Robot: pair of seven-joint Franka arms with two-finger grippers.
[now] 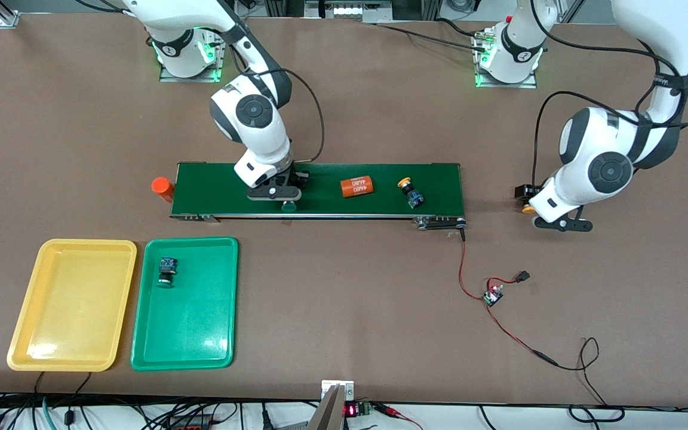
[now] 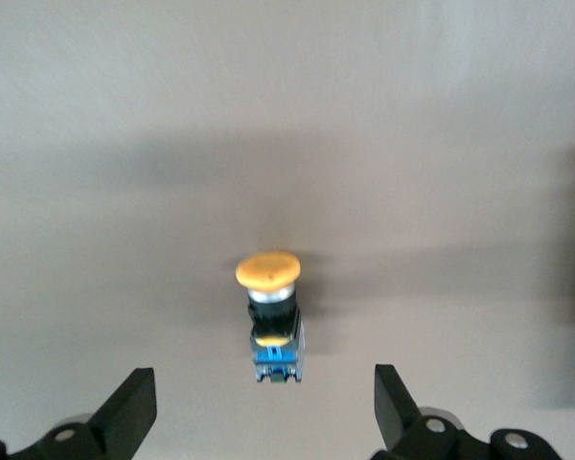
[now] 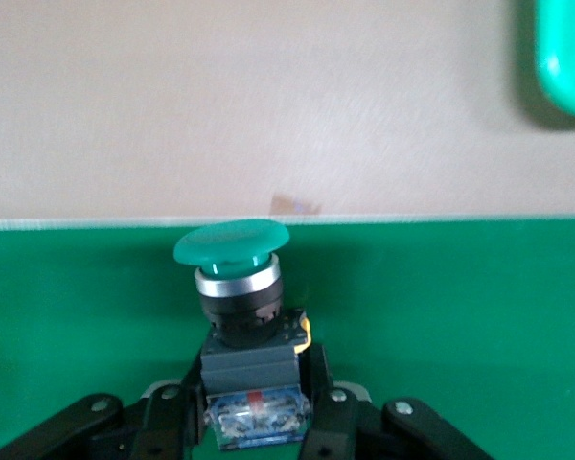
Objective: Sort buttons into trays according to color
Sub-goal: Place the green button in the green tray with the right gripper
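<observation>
My right gripper [image 1: 276,194] is low over the dark green conveyor belt and shut on the body of a green-capped button [image 1: 288,207]; the right wrist view shows the fingers [image 3: 318,407] clamped on its body [image 3: 254,379]. A second green-capped button [image 1: 168,270] lies in the green tray [image 1: 200,334]. The yellow tray [image 1: 72,310] beside it holds nothing. One yellow-capped button [image 1: 411,192] lies on the belt. Another yellow-capped button [image 1: 527,209] lies on the table past the belt's end, by my open left gripper [image 1: 561,223]; in the left wrist view it [image 2: 271,316] lies just ahead of the spread fingers [image 2: 129,414].
An orange "4680" cylinder [image 1: 358,186] lies on the conveyor belt [image 1: 320,206], and another orange cylinder [image 1: 162,187] stands just off the belt's end toward the right arm. A small circuit board [image 1: 492,295] with red and black wires lies on the table nearer the camera.
</observation>
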